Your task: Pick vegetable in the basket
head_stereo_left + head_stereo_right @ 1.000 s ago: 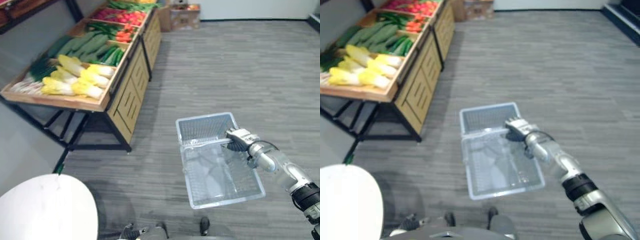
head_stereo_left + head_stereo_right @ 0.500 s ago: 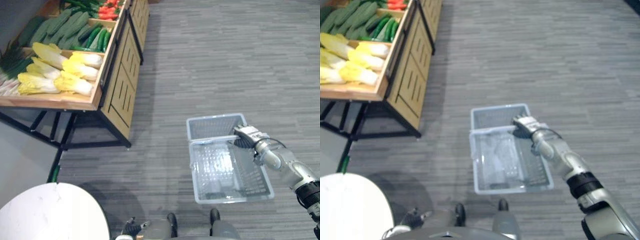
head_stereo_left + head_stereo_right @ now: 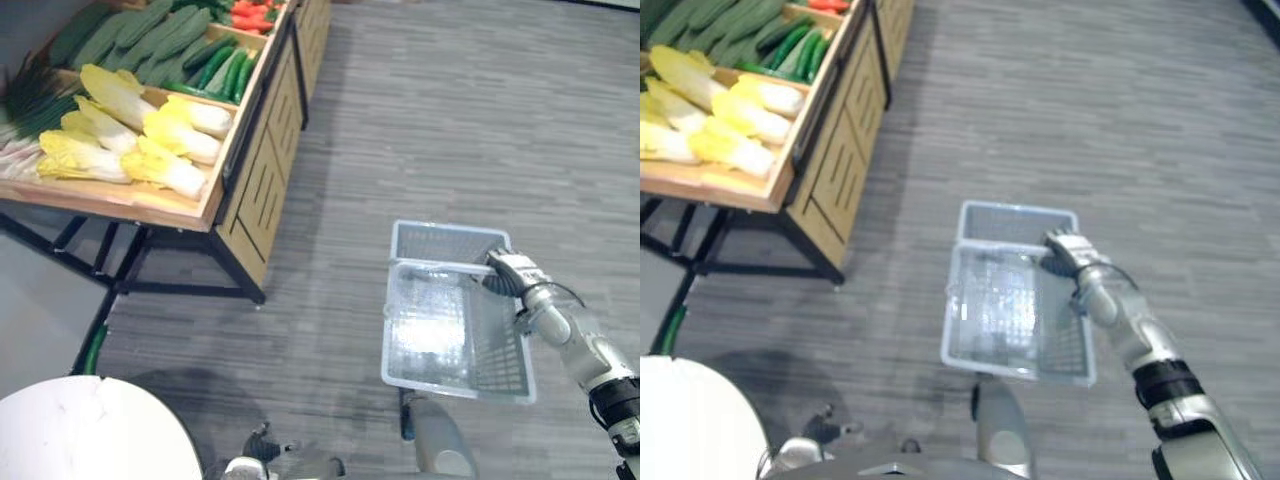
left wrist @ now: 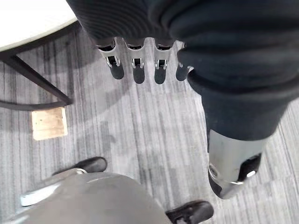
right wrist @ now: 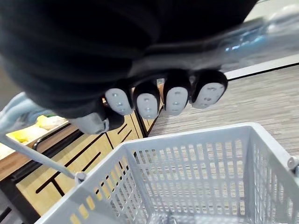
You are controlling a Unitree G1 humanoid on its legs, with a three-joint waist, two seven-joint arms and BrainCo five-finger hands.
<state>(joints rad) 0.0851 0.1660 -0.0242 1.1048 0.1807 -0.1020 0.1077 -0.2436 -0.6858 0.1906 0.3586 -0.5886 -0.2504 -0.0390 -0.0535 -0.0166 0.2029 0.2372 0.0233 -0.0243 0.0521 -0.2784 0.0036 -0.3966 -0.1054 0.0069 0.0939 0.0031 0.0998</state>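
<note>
A pale grey plastic basket (image 3: 455, 368) hangs above the carpet, and nothing shows inside it. My right hand (image 3: 506, 274) is shut on its handle (image 3: 440, 268) at the far right end; the right wrist view shows the fingers (image 5: 163, 99) curled over the bar above the basket wall (image 5: 187, 163). Vegetables lie on a wooden stand (image 3: 215, 190) to the left: yellow-white cabbages (image 3: 150, 140), green cucumbers (image 3: 210, 70) and red ones (image 3: 255, 15) further back. My left hand (image 4: 140, 65) hangs over the floor with straight fingers, holding nothing.
A round white table (image 3: 90, 435) sits at the lower left. The stand has black metal legs (image 3: 130, 270) and slatted wooden side panels (image 3: 265, 170). Grey carpet (image 3: 480, 120) stretches open to the right and beyond the basket. A small wooden block (image 4: 48, 123) lies on the floor.
The whole view has shifted, bringing the vegetable stand closer. The basket has swung slightly and stays held by my right hand. My left hand has not visibly changed.
</note>
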